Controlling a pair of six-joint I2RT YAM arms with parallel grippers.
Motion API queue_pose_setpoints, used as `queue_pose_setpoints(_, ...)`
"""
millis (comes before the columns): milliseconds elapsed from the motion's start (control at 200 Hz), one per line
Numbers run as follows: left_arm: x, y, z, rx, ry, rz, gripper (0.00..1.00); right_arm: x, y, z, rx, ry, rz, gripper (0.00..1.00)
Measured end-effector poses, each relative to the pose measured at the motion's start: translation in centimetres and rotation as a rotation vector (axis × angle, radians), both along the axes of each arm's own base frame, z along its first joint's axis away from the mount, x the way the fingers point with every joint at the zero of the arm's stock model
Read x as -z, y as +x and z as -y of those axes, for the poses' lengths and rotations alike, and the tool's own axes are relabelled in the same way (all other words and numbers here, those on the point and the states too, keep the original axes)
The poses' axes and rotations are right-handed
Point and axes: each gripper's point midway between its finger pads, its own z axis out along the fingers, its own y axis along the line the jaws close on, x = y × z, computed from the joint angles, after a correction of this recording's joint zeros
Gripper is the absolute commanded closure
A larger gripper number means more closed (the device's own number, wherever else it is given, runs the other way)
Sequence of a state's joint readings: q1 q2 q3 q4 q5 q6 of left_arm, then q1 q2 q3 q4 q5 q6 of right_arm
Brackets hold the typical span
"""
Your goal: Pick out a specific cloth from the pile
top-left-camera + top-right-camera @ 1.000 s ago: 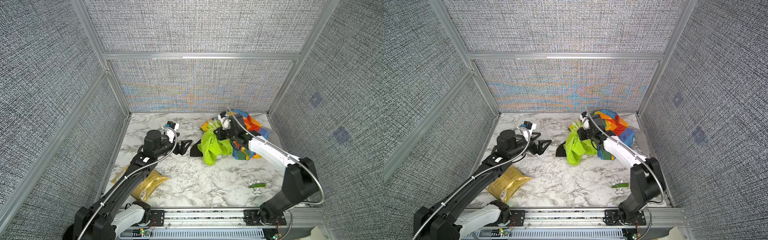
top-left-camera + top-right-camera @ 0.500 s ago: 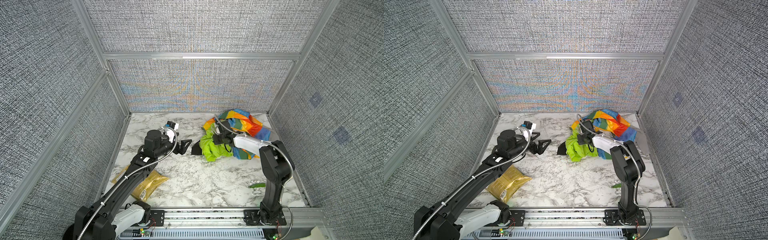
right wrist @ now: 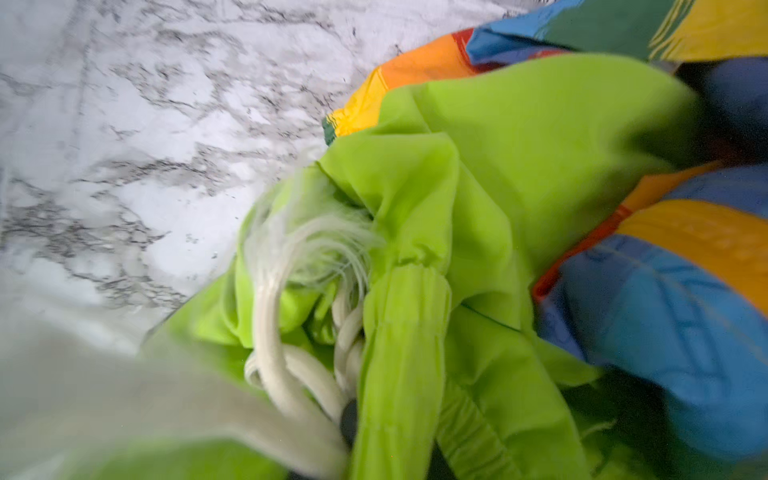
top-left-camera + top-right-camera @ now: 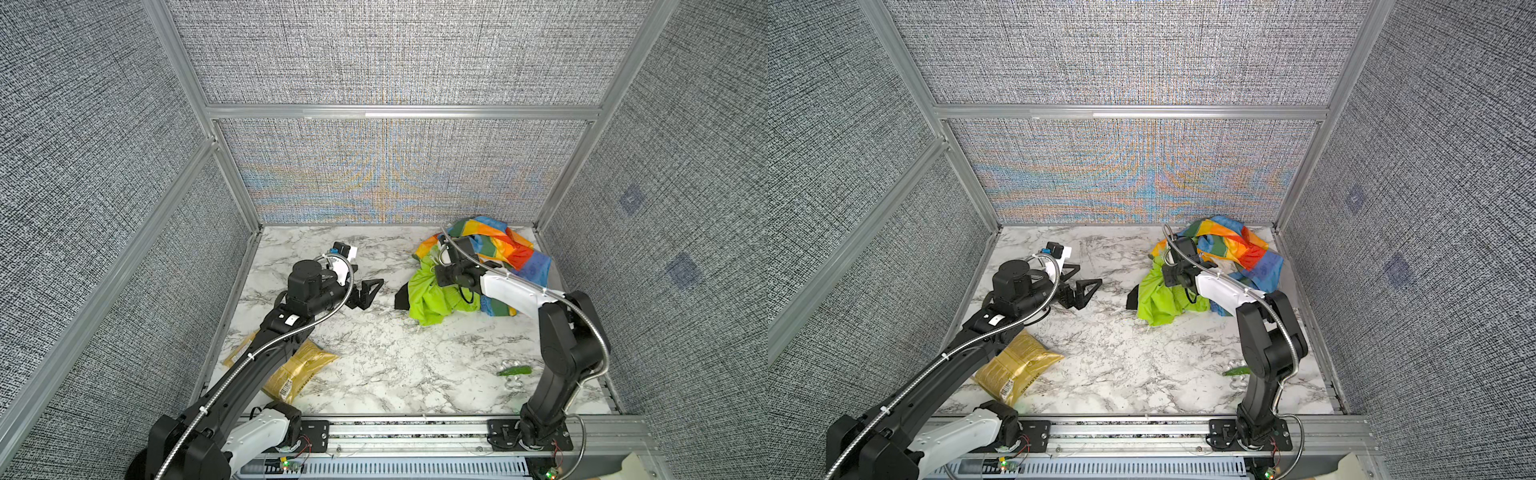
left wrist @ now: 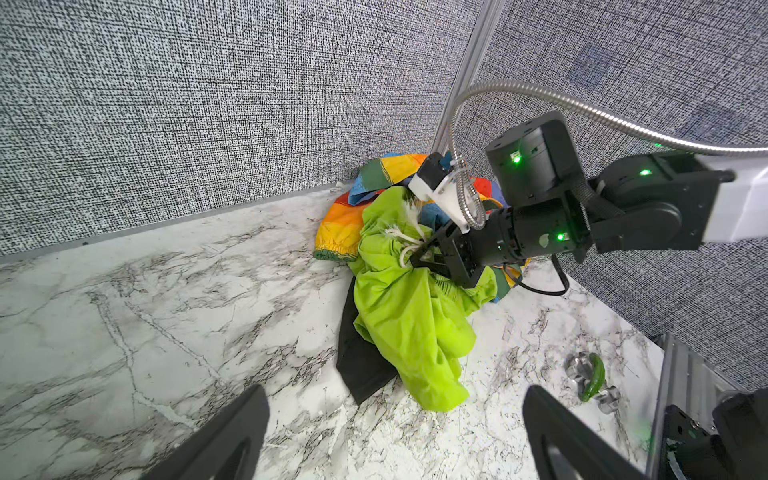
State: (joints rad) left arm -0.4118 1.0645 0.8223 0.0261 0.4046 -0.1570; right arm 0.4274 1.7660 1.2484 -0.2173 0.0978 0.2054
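In both top views the pile [image 4: 505, 249] sits at the tabletop's [image 4: 374, 353] 1 o'clock corner, and the lime-green cloth [image 4: 432, 297] spills from its 7 o'clock edge. The right end effector [image 5: 417, 259] is clamped on that cloth's gathered hem, beside the white drawstrings [image 5: 401, 241]. The grasp looks done, but separation is not: the green fabric drapes over a black cloth [image 5: 365, 365] and touches the rainbow patchwork cloth [image 5: 345, 232]. The left end effector [image 4: 1090, 274] hovers at the pile's 9 o'clock, jaws wide and empty.

Lab test cell, fabric walls [image 4: 374, 62], aluminium frame [image 4: 399, 112]
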Motion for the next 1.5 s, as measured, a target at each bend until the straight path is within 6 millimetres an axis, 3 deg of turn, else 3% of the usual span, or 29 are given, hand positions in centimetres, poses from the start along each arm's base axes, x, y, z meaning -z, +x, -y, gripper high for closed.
queue_pose_setpoints(260,-0.5,-0.2,-0.1,0.0,-0.003,0.017,0.02,-10.0,-0.8,0.3,0.003,0.11,0.172,0.95)
queue_pose_setpoints(630,-1.4,-0.6,-0.3,0.003,-0.01,0.04,0.01,-20.3,-3.0,1.5,0.013,0.209,0.358,0.97)
queue_pose_setpoints(1016,-3.0,-1.9,-0.1,0.066,-0.015,0.095,0.01,-28.6,-4.9,2.1,-0.003,0.287,0.513,0.98)
queue_pose_setpoints(1381,-5.3,-0.8,-4.0,-0.044,-0.031,0.154,0.01,-36.2,-6.5,2.0,-0.042,0.372,0.657,0.98)
queue_pose_setpoints(1501,-6.4,-1.4,-4.9,-0.069,-0.033,0.178,0.01,-37.2,-6.0,0.9,-0.079,0.422,0.667,0.98)
